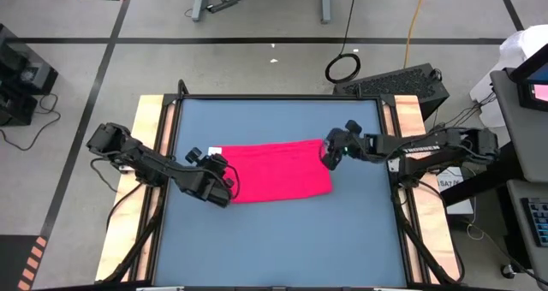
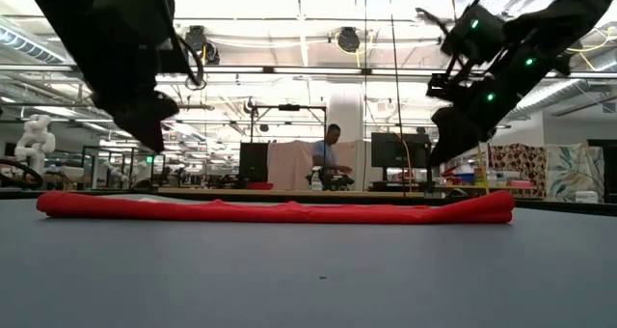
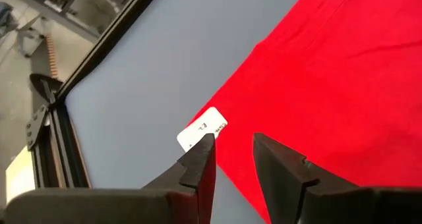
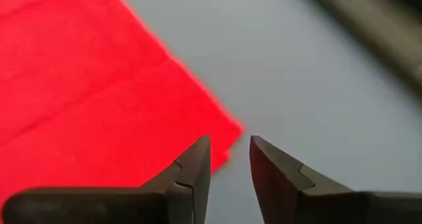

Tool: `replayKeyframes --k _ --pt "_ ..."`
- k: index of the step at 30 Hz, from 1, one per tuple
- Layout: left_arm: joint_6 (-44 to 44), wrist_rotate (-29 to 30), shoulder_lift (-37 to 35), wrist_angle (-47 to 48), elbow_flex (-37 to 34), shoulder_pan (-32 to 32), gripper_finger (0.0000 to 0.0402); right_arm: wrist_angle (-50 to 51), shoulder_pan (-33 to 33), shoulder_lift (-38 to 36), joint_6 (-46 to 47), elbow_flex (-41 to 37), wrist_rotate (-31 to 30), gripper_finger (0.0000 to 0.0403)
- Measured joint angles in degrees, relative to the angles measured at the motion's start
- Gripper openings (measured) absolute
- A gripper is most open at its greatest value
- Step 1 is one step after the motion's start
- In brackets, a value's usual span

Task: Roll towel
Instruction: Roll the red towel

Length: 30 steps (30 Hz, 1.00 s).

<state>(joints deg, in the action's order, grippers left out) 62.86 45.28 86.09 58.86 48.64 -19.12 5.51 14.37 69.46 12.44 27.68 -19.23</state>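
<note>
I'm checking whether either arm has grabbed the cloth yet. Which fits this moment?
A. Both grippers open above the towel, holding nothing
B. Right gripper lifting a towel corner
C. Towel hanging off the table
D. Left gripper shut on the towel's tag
A: the left gripper and right gripper show empty gaps between their fingers, and the towel lies flat on the table.

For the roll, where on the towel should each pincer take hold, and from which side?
Probably at the two short ends. The towel lies flat, long side running between the arms, so only its thin edges offer a pinch. The left pincer, open, hangs above the end with the white tag; the right pincer, open, above the opposite corner. Each would likely come in at a slant from its own outer side.
</note>
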Motion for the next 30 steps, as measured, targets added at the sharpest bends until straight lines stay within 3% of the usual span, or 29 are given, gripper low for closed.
replayKeyframes --k 3,10,15,24,30 --pt "-4.89 0.09 -4.13 0.13 0.66 0.58 0.0109 -1.1 5.34 1.57 -0.01 0.02 9.11 0.0087" --pt "-24.19 1.39 -12.37 -0.9 5.22 2.3 0.0109 -4.34 8.58 2.5 -0.65 0.1 12.01 0.0096" --pt "-27.74 4.1 -12.84 -8.56 5.58 4.9 0.0109 -5.73 10.21 3.53 -2.31 0.11 13.25 0.012" --pt "-28.73 -7.63 -8.83 -8.4 5.38 15.88 0.0109 -7.66 17.4 10.41 -6.34 0.11 27.98 0.0139" --pt "-28.79 -10.97 -8.42 -9.02 3.57 19.6 0.0109 -7.83 17.7 13.26 -9.4 0.11 29.75 0.0139"
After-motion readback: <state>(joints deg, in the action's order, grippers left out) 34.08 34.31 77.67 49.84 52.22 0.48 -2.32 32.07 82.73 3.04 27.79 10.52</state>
